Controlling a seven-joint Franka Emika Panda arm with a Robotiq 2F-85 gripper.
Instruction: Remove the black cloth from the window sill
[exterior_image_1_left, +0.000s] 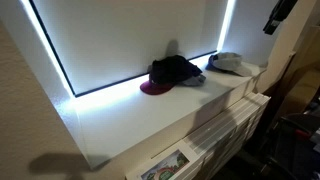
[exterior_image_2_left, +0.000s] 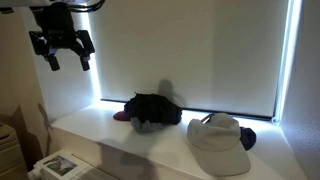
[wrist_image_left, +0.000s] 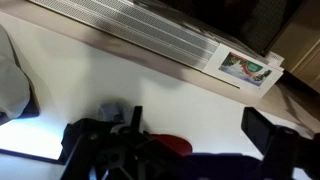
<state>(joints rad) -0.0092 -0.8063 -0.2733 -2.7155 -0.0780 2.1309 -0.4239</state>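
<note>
The black cloth (exterior_image_1_left: 175, 70) lies crumpled on the white window sill (exterior_image_1_left: 150, 115), on top of a dark red cap (exterior_image_1_left: 153, 88). It shows in both exterior views (exterior_image_2_left: 152, 108) and at the bottom of the wrist view (wrist_image_left: 100, 145). My gripper (exterior_image_2_left: 62, 52) hangs open and empty high above the sill, up and to the side of the cloth. In an exterior view only its tip (exterior_image_1_left: 278, 15) shows at the top edge. In the wrist view the two fingers (wrist_image_left: 200, 135) are spread wide.
A grey-white hat (exterior_image_2_left: 218, 142) with a dark blue part lies on the sill beside the cloth, also in an exterior view (exterior_image_1_left: 232, 64). A white blind (exterior_image_2_left: 190, 50) covers the window. A printed picture (wrist_image_left: 247, 68) lies below the sill's edge. A radiator grille (wrist_image_left: 140, 30) runs under the sill.
</note>
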